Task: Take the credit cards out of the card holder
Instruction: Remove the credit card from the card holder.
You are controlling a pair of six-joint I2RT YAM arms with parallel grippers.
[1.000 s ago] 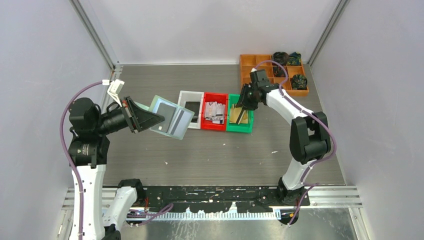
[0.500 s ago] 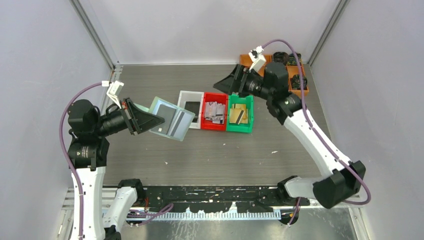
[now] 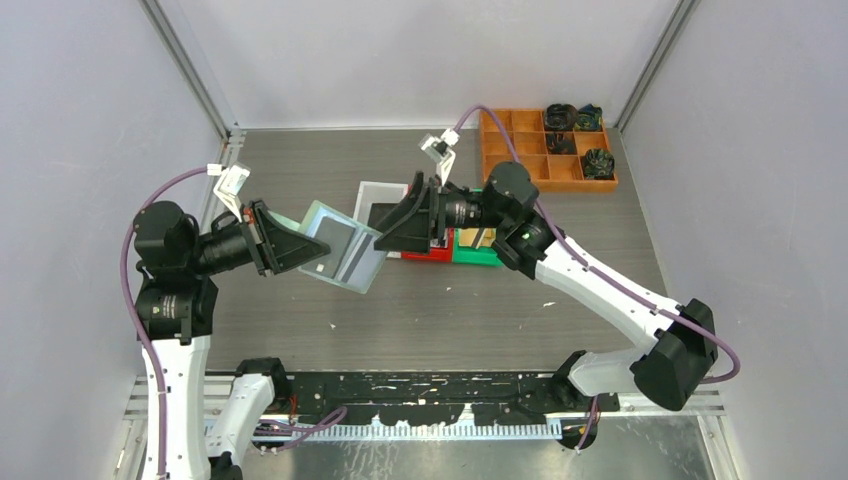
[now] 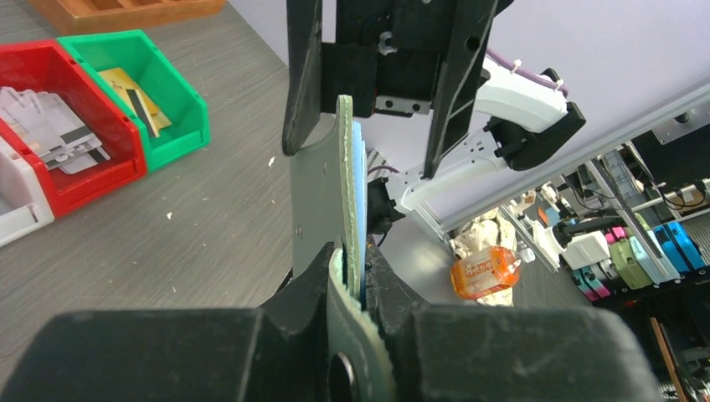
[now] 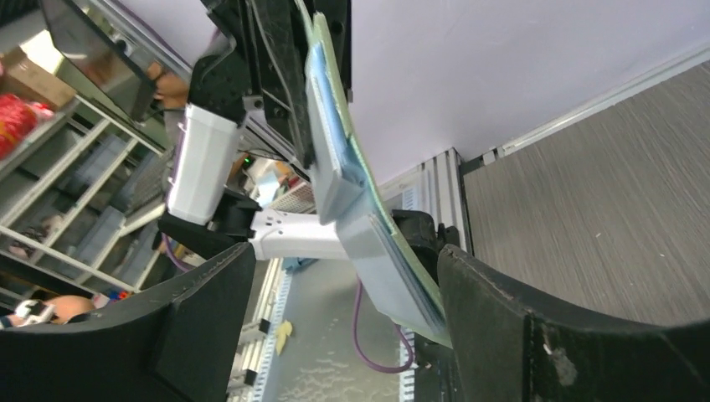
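Observation:
My left gripper (image 3: 316,250) (image 4: 348,255) is shut on one edge of the pale mint-green card holder (image 3: 340,255) (image 4: 345,167), holding it edge-on above the table. A pale card with a dark stripe (image 3: 354,258) sits in its pocket, and pale blue card edges (image 5: 328,142) show at the holder (image 5: 402,272). My right gripper (image 3: 384,235) (image 5: 347,251) is open, its fingers on either side of the holder's free end, apart from it on one side. More credit cards lie in the bins: pale ones (image 4: 52,127), gold ones (image 4: 134,90).
Three small bins stand in a row mid-table: white (image 3: 385,190), red (image 4: 100,117), green (image 4: 180,96); my right arm covers part of them from above. An orange compartment tray (image 3: 520,150) with dark items sits at the back right.
My right arm swung from the green bin leftward to the card holder, and its jaws opened. The left arm kept the holder almost still.

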